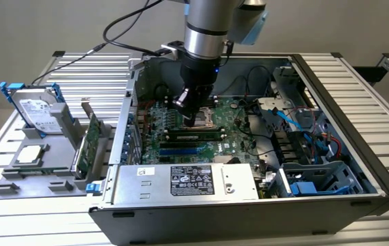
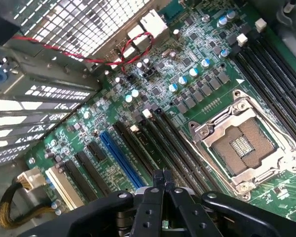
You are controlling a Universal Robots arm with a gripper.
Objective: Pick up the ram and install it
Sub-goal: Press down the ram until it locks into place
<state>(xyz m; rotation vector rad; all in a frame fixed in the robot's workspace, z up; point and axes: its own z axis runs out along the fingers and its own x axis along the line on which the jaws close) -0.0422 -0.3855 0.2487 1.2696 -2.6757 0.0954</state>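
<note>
Fingers (image 2: 162, 178) pinched together, nothing between them, low over the motherboard (image 1: 180, 138); ram (image 1: 196, 135) sits in a slot just beside them, toward the power supply (image 1: 187, 180), long axis running along the slots.

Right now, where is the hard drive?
On the exterior view's left, outside the computer case, the hard drive stands upright in the grey holder; the green expansion card stands between it and the case.
</note>
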